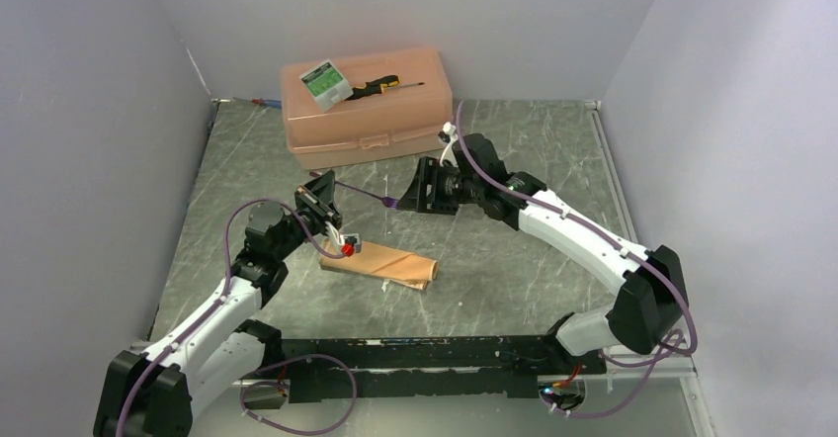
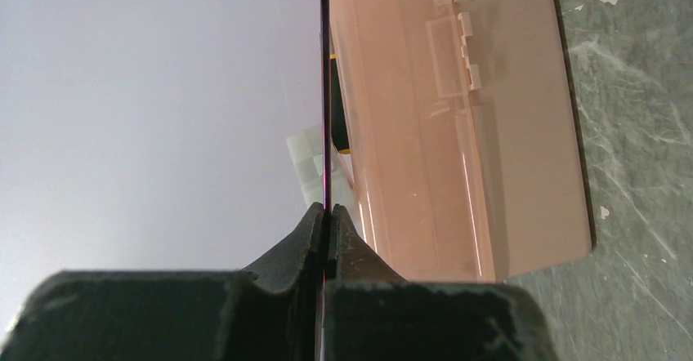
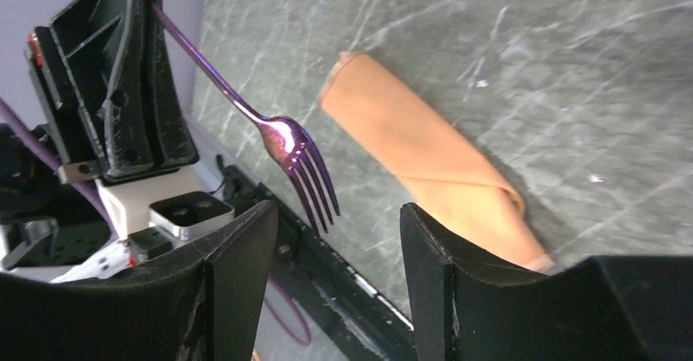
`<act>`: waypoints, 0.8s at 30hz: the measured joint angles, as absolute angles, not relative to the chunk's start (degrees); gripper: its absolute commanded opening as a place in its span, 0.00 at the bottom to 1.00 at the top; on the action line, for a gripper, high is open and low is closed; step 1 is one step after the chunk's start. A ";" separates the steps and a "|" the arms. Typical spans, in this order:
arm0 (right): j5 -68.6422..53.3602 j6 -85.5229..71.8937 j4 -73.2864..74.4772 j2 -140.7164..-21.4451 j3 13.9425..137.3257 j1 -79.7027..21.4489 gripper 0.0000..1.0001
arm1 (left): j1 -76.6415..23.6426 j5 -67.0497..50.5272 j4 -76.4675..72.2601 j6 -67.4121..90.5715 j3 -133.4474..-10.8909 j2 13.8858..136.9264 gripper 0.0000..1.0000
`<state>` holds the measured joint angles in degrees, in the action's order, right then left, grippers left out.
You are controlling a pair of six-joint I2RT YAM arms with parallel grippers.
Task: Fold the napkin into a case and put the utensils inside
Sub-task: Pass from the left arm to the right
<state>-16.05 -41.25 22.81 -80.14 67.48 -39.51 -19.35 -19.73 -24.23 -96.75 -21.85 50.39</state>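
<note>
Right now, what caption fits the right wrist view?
Left tool holds a purple fork before the open right tool, folded napkin beyond.

From where I stand, the work surface is a dark grey-green tabletop, veined with pale streaks like marble and marked with thin white scratches. Plain lavender-grey panels close it in on three sides: the back wall at twelve o'clock, the left wall at nine and the right wall at three. They meet the tabletop in straight seams. The light is soft and even, and the shadows are faint.
</note>
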 measured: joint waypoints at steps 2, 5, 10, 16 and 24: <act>-18.74 -43.22 20.29 -80.44 66.08 -39.51 0.57 | -19.53 -19.57 -24.40 -96.77 -21.85 50.39 0.03; -22.63 -46.52 15.29 -81.41 65.14 -39.51 0.45 | -19.73 -19.46 -24.86 -96.77 -21.85 50.41 0.03; -26.74 -53.04 6.42 -82.37 62.19 -38.61 0.12 | -19.59 -18.46 -26.35 -96.57 -21.80 50.13 0.03; -29.47 -59.66 0.86 -83.72 60.27 -36.82 0.00 | -19.53 -17.02 -27.22 -96.31 -20.73 49.54 0.26; -29.54 -58.33 2.92 -82.63 58.61 -33.80 0.00 | -19.97 -18.20 -9.19 -91.20 -23.40 43.66 0.87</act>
<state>-29.54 -58.33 2.92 -82.63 58.61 -33.80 -19.97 -18.20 -9.19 -91.20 -23.40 43.66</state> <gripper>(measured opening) 0.019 0.846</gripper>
